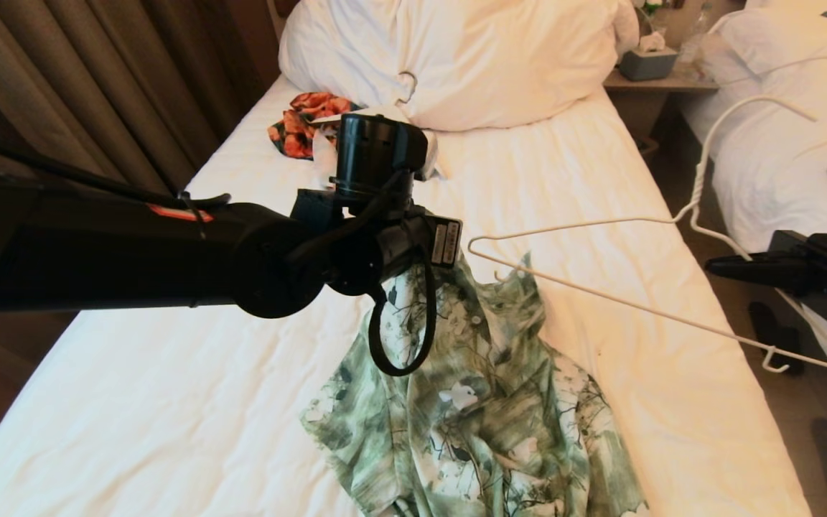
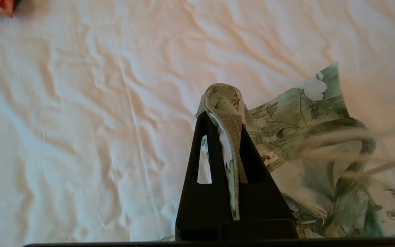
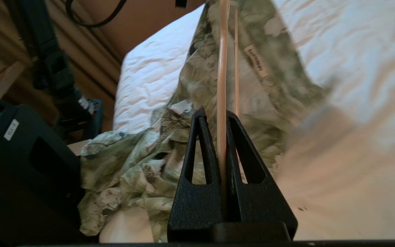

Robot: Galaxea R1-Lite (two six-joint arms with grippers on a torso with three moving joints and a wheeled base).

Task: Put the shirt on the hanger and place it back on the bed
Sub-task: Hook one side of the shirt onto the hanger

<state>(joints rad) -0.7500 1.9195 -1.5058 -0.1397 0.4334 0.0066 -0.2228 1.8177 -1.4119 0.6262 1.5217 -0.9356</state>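
Note:
The green-and-white leaf-print shirt (image 1: 471, 402) is lifted by its collar, its lower part trailing on the bed (image 1: 169, 402). My left gripper (image 1: 449, 266) reaches in from the left above the bed's middle. It is shut on a bunched fold of the shirt (image 2: 300, 113), which sticks out past the fingertips of the left gripper (image 2: 223, 116). The thin cream hanger (image 1: 636, 303) hangs in the air to the right of the collar, one end almost touching it. My right gripper (image 1: 715, 267) is shut on the hanger (image 3: 222, 85), its wire clamped between the right gripper (image 3: 213, 115) fingers, with the shirt (image 3: 197, 68) behind.
An orange floral garment (image 1: 306, 122) and another hanger's hook (image 1: 408, 86) lie near the white pillows (image 1: 471, 57). A nightstand with a tissue box (image 1: 647, 61) and a neighbouring bed (image 1: 779, 143) stand to the right. Curtains (image 1: 97, 86) hang on the left.

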